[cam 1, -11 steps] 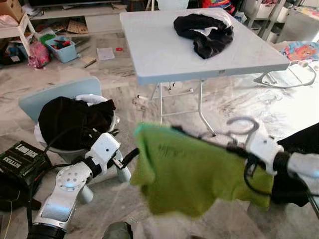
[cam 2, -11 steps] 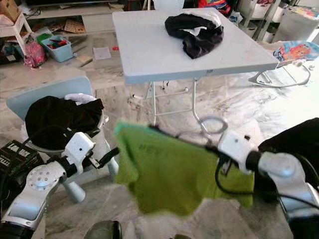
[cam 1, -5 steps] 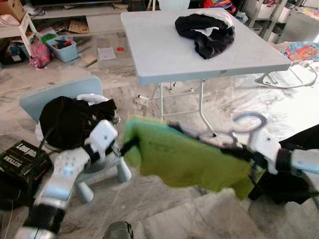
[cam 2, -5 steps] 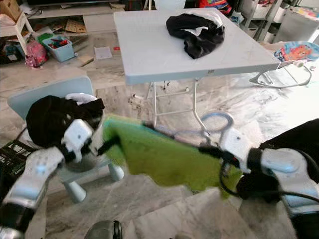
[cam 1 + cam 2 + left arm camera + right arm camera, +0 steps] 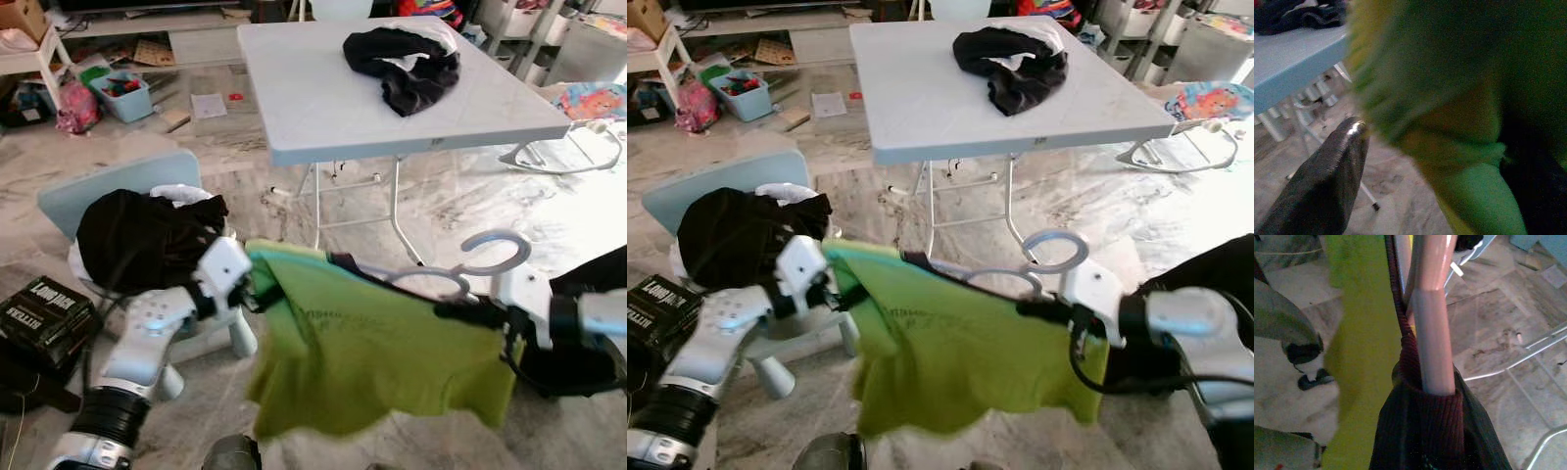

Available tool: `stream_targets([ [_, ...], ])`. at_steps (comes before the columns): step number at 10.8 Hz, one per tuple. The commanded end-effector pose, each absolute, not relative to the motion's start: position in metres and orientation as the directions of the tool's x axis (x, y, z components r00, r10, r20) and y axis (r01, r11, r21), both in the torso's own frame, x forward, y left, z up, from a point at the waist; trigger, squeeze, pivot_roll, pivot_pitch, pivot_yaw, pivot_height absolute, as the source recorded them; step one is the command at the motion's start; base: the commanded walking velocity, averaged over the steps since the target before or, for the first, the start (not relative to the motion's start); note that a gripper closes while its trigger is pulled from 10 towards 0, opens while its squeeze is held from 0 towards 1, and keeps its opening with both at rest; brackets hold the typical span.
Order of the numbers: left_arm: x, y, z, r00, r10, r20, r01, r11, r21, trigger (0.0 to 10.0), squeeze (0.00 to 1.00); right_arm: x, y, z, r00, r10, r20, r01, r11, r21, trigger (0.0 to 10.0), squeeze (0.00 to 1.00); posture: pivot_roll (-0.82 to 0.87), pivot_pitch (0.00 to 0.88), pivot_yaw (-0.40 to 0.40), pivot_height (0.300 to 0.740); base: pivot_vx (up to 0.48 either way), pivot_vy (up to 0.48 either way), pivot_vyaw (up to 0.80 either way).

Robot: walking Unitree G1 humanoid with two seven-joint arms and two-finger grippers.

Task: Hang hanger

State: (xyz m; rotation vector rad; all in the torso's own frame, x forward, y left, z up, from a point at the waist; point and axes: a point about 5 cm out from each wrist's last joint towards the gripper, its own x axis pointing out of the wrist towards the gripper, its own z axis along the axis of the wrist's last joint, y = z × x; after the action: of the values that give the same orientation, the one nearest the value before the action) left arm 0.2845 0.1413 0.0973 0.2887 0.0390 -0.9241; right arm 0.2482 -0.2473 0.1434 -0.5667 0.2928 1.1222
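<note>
Ahead of the stretched green shirt (image 5: 377,357), the way is blocked by the white folding surface (image 5: 323,98), whose metal legs (image 5: 397,211) stand just beyond the shirt and whose far part is taken up by a heap of black clothing (image 5: 404,64). To the left of the surface, room is taken by a pale blue chair (image 5: 108,191) loaded with dark clothes (image 5: 142,235), with a black box (image 5: 44,318) on the floor beside it. Open marble floor (image 5: 549,211) is seen to the right of the surface's legs.

Hanger (image 5: 460,279) arms under green shirt (image 5: 377,357); one L tool (image 5: 257,291) tip buried in cloth
</note>
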Motion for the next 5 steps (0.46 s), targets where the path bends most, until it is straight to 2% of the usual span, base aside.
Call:
stream_targets([
  [1,0.283,0.14,0.1,0.585,-0.798,-0.146,0.804,0.547,0.233,0.0,0.0,0.254,-0.241,0.15,0.419,0.777,-0.47,-0.9,0.287,-0.328,10.0,0.0,-0.11,0.0,-0.032,0.74,0.0,0.0,0.0],
  [2,0.28,0.141,0.099,0.569,-0.808,-0.153,0.817,0.532,0.223,0.0,0.0,0.257,-0.238,0.151,0.419,0.781,-0.463,-0.898,0.284,-0.335,10.0,0.0,-0.11,0.0,-0.032,0.74,0.0,0.0,0.0],
  [4,0.278,0.148,0.098,0.563,-0.808,-0.174,0.822,0.525,0.222,0.0,0.0,0.273,-0.247,0.149,0.537,0.687,-0.489,-0.814,0.272,-0.513,10.0,0.0,-0.1,0.0,-0.031,0.74,0.0,0.0,0.0],
  [5,0.278,0.152,0.097,0.568,-0.802,-0.181,0.819,0.53,0.221,0.0,0.0,0.275,-0.249,0.151,0.545,0.69,-0.476,-0.81,0.288,-0.511,10.0,0.0,-0.1,0.0,-0.031,0.74,0.0,0.0,0.0],
])
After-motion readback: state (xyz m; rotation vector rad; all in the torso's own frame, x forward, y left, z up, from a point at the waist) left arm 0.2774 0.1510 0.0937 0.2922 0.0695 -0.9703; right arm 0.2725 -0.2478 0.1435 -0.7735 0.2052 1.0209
